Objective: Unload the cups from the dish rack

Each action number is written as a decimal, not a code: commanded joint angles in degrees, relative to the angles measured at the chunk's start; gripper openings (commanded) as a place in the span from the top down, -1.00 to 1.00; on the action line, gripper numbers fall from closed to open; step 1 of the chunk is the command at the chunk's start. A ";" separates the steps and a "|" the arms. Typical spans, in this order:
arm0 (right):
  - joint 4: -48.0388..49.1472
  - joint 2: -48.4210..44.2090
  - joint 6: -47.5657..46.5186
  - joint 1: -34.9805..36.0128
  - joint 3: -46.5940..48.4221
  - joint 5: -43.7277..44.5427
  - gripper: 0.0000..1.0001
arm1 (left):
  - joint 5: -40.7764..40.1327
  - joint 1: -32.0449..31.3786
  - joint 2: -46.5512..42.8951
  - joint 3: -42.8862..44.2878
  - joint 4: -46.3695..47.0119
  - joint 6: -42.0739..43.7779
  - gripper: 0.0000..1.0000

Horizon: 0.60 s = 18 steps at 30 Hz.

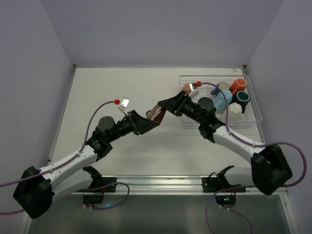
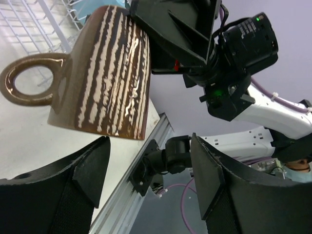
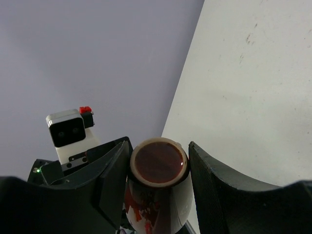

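A brown-and-cream striped mug (image 1: 156, 113) hangs above the table's middle between the two arms. My right gripper (image 1: 163, 108) is shut on it, with its fingers on either side of the body near the base (image 3: 158, 163). In the left wrist view the mug (image 2: 105, 73) is sideways with its handle to the left. My left gripper (image 2: 148, 146) is open just short of it, not touching. The dish rack (image 1: 253, 114) stands at the right rear and holds orange (image 1: 238, 86), dark teal (image 1: 241, 99), light blue (image 1: 223, 100) and white (image 1: 235, 108) cups.
A salmon-pink object (image 1: 187, 88) sits at the rack's left end behind the right arm. The rack's white wires (image 2: 29, 19) show at the upper left of the left wrist view. A metal rail (image 1: 156, 183) runs along the table's near edge. Walls enclose three sides.
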 commanded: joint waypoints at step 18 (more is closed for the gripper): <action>8.37 -1.06 1.17 4.40 -6.92 4.54 -0.46 | -26.72 -2.45 1.70 14.74 -17.70 23.43 1.00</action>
